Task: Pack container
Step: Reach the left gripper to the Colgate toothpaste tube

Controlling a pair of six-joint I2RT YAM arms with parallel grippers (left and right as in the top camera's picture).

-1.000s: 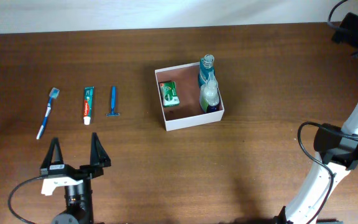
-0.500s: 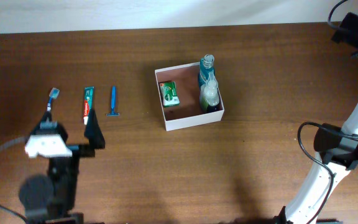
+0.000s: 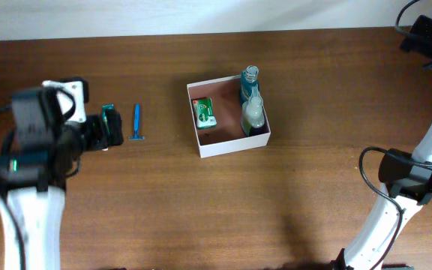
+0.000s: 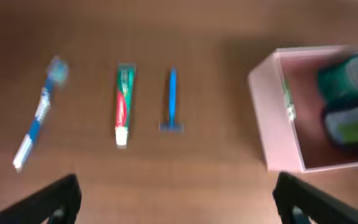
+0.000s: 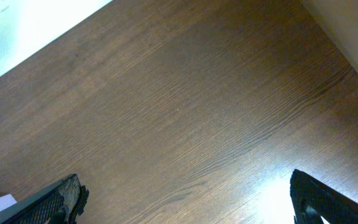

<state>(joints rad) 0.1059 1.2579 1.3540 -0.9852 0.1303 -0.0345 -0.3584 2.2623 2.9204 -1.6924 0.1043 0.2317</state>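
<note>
Left gripper [image 4: 178,198], jaws spread wide and holding nothing, hovers above the toothpaste [image 4: 123,102], at nine o'clock from the container [image 3: 231,145]. Container sits near the centre of the table [image 3: 313,187], with two bottles [image 3: 252,112] along its three o'clock wall and a green box [image 3: 205,112] inside. Toothbrush [image 4: 37,121], toothpaste and razor [image 4: 172,99] lie loose, side by side, well apart from it. Right gripper [image 5: 188,202], likewise open and empty, hangs over bare wood at the one o'clock corner. Probable step: picking the toothpaste. For a clean pick, centre the jaws across the tube's narrow width, descend squarely, and close without nudging the razor beside it.
</note>
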